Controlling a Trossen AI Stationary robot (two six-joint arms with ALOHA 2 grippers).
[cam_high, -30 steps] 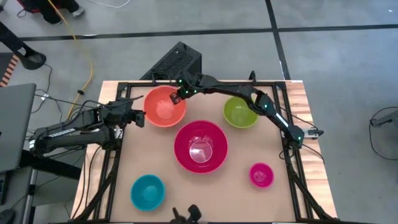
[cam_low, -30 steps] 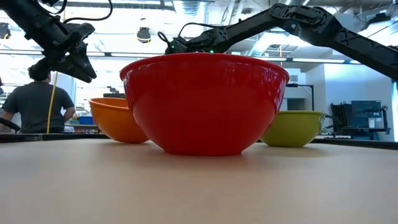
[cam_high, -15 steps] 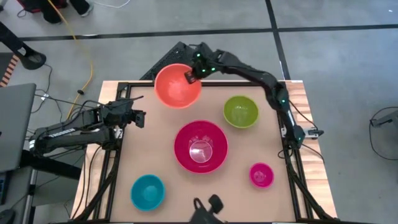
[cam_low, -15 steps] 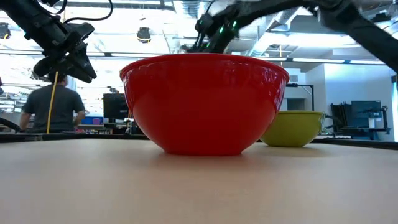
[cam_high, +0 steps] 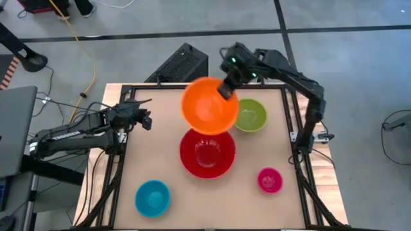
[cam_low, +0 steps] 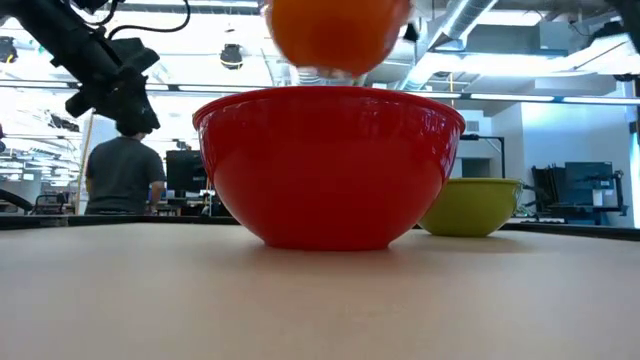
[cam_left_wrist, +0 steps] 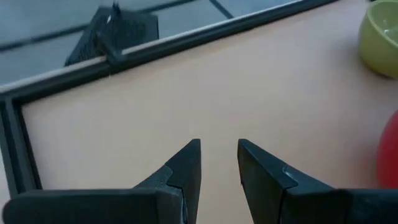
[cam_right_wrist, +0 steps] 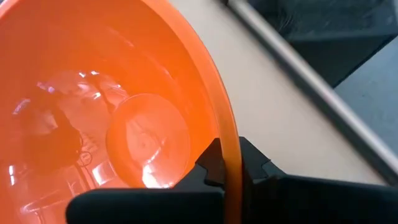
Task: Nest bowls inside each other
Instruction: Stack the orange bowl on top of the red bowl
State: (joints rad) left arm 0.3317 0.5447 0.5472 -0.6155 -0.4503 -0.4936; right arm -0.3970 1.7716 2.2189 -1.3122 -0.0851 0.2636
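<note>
My right gripper [cam_high: 225,90] is shut on the orange bowl [cam_high: 209,106], which hangs in the air above the far part of the red bowl [cam_high: 207,154]. In the low view the orange bowl [cam_low: 330,35] floats just over the red bowl [cam_low: 330,165]. The red bowl stands on its base mid-table. The green bowl [cam_high: 252,115] stands at the far right, the pink bowl [cam_high: 270,180] at the near right and the blue bowl [cam_high: 152,197] at the near left. My left gripper [cam_left_wrist: 217,149] is open above the table's left side [cam_high: 146,120], with nothing between its fingers. My right gripper pinches the orange bowl's rim [cam_right_wrist: 227,149], one finger inside the bowl and one outside. The fingers come from the far right, slanting down. The bowl is lifted clear, opening up, and hangs over the red bowl.
A black metal frame [cam_high: 122,147] runs around the table. A dark box [cam_high: 183,64] sits beyond the far edge. Bare tabletop [cam_left_wrist: 186,93] lies in front of my left gripper. A person [cam_low: 125,170] stands in the room behind the table.
My right gripper has lifted the orange bowl off the table's far left part. It has carried the bowl up and toward the right, and the bowl now hangs over the red bowl. My left gripper has rolled a little in place.
</note>
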